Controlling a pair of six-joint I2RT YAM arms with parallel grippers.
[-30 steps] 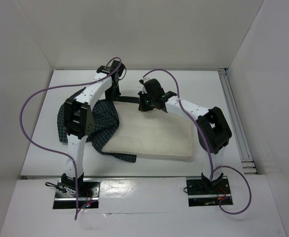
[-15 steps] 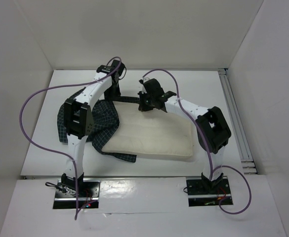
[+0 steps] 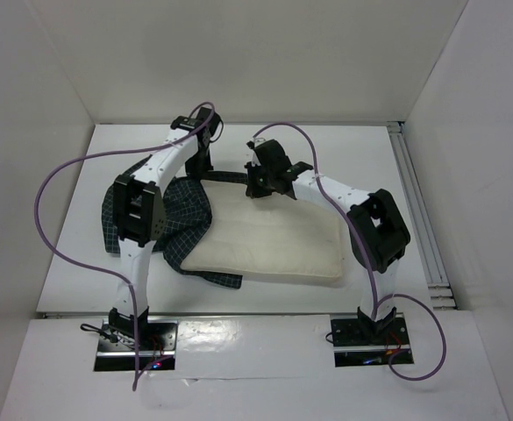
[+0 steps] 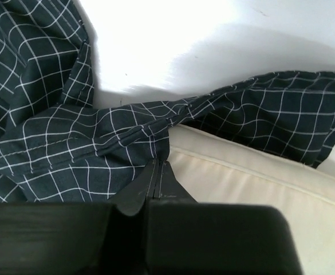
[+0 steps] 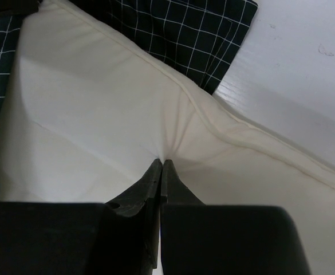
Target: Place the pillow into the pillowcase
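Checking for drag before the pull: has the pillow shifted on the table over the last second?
No. In the top view the pillow keeps its near-right corner at the same spot relative to the right arm's base.

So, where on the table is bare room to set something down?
Free: the far strip of table between the back wall and the pillow; the right strip between pillow and rail. Crowded: left-centre, where pillowcase, left gripper and right gripper cluster.

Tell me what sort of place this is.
Probably a robot lab test booth: plain white walls around a table, left arm and right arm bolted at its near edge, a pillow and pillowcase as props.
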